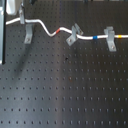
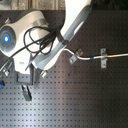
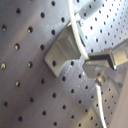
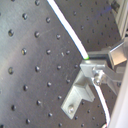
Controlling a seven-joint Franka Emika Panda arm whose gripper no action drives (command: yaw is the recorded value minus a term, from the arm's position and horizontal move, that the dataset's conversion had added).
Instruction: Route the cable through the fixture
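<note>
On the black perforated metal bench (image 1: 65,95) | thin white flexible cable (image 1: 45,26) passes over narrow upright grey metal fixture (image 1: 29,34) | claw (image 3: 95,62) pinches cable beside fixture.

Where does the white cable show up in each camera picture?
First exterior view: the cable runs across the top.
Second exterior view: from under the arm out to the second exterior view's right edge.
First wrist view: passing over a grey clip.
Second wrist view: curving across the board.
Shared landmark: the black holed board.
</note>
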